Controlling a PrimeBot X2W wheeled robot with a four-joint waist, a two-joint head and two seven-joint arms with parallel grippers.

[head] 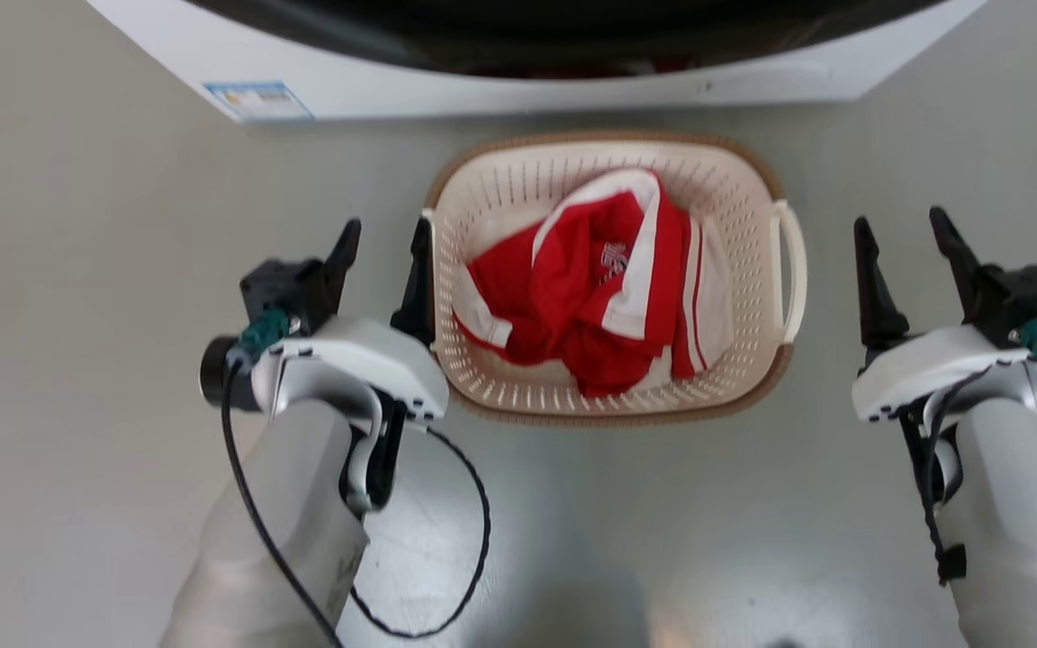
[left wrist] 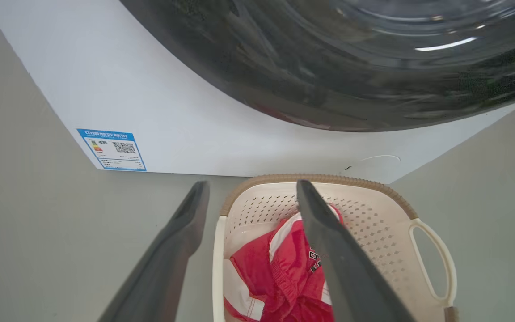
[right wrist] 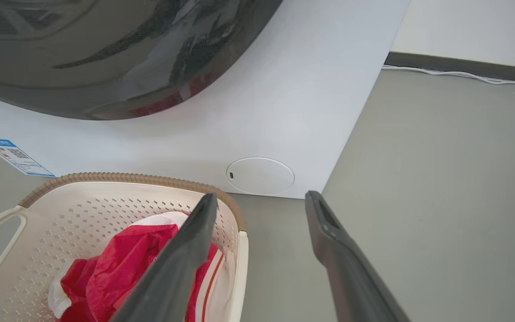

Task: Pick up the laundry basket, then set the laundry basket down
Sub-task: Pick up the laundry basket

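Closest to my head camera are my two pale forearms, rising from the bottom edge, a black cable (head: 473, 504) looping off the left one. My left gripper (head: 388, 229) has its fingers spread wide and holds nothing; its inner finger lies right against the left edge of the laundry basket (head: 482, 198), though I cannot tell whether it touches. My right gripper (head: 898, 220) is just as wide and empty, with a strip of bare floor (head: 77, 270) between its inner finger and the basket's right handle (head: 793, 270). So the basket sits on the floor between my hands, nearer the left one, with a red-and-white garment (head: 590, 288) bunched inside. Beyond my fingertips stands the washing machine (head: 482, 85).

From my left wrist, my left gripper (left wrist: 253, 185) is splayed with the basket's (left wrist: 373, 214) near white edge running up between the two fingers: one finger is over the floor, the other over the garment (left wrist: 262, 268). Past the fingertips is the machine's white front (left wrist: 172, 112), its dark door (left wrist: 329, 67) and a blue label (left wrist: 112, 150).

From my right wrist, my right gripper (right wrist: 262, 197) is parted too. One finger crosses in front of the basket's (right wrist: 83, 210) corner and the garment (right wrist: 114, 259); the other is over bare floor. Ahead of the tips is a round cover (right wrist: 259, 175) low on the machine (right wrist: 306, 112).
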